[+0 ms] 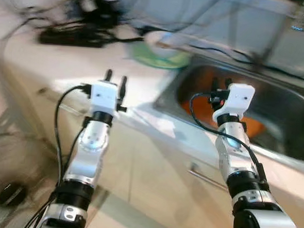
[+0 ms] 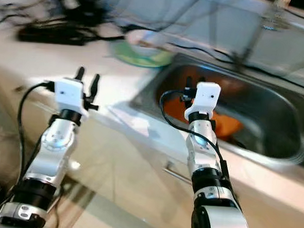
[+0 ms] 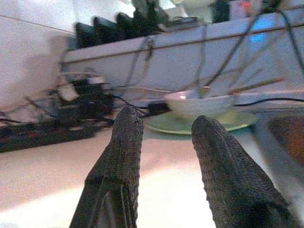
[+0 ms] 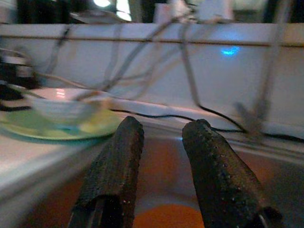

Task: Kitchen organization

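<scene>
Motion blur smears the dark clutter (image 1: 77,21) and cables on the counter, while the sink (image 1: 291,120) is cut off at the edge.

Green plate (image 1: 158,57), orange in sink (image 1: 291,122).

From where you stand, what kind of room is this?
Most likely a home kitchen: a stainless steel sink is set in a pale countertop, a white bowl sits on a green plate beside it, and cabinet fronts run below.

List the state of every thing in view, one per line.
Left end effector: open, empty, above the counter.
Right end effector: open, empty, over the sink.
White bowl: upright on the green plate.
Orange item: lying in the sink.
</scene>
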Controlling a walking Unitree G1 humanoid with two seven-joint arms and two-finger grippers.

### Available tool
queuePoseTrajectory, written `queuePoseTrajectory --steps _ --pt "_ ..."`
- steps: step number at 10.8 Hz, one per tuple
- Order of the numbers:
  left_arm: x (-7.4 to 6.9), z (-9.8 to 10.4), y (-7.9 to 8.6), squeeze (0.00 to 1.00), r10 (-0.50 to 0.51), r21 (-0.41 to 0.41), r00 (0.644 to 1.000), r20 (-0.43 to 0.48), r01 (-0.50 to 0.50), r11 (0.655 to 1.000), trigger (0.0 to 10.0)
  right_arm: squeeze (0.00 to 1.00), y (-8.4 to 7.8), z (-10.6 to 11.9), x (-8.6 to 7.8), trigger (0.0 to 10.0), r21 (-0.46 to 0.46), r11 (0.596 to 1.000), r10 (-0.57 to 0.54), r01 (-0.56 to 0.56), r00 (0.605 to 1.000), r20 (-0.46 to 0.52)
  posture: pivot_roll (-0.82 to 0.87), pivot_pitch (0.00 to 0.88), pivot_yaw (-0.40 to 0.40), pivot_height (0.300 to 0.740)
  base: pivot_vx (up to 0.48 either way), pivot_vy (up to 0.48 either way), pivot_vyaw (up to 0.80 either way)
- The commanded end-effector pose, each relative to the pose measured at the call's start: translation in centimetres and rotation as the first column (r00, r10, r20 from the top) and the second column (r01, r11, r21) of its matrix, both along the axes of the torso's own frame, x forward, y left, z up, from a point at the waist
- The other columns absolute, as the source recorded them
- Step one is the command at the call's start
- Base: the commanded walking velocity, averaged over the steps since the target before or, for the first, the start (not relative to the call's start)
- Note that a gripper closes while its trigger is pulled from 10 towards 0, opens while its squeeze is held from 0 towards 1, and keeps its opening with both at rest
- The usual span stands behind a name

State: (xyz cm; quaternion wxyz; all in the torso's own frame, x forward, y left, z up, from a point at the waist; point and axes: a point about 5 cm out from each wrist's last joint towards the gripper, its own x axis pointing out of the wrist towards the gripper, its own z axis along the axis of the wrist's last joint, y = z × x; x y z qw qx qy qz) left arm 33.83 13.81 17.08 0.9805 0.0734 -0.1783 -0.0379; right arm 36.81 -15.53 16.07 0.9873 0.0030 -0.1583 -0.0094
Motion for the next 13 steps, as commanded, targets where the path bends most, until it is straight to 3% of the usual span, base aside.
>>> queuePoseTrajectory --steps 1,2,9,13 --pt "0.20 0.22 -0.32 0.00 -0.005 -0.013 1.000 0.000 0.005 1.000 10.0 0.00 -0.43 0.27 -0.02 10.0 0.003 1.000 -0.015 0.015 1.000 0.006 0.23 0.000 -0.067 0.725 0.000 0.304 0.00" --pt "0.21 0.23 -0.19 0.00 -0.001 -0.010 1.000 0.000 0.001 1.000 10.0 0.00 -0.37 0.19 0.04 10.0 -0.023 1.000 -0.021 0.021 1.000 -0.005 0.23 0.000 -0.068 0.725 0.000 0.311 0.00" --pt "0.47 0.45 0.17 0.00 0.024 0.007 1.000 -0.009 -0.024 1.000 10.0 0.00 -0.25 0.20 0.36 10.0 0.058 0.998 -0.003 0.006 0.999 -0.045 0.23 0.003 -0.065 0.725 0.000 0.396 -0.34" --pt "0.56 0.53 0.10 0.00 0.026 0.016 1.000 -0.014 -0.026 1.000 10.0 0.00 -0.57 0.05 0.32 10.0 0.048 0.998 -0.029 0.032 0.998 -0.053 0.22 0.007 -0.063 0.725 0.000 0.000 -0.20"
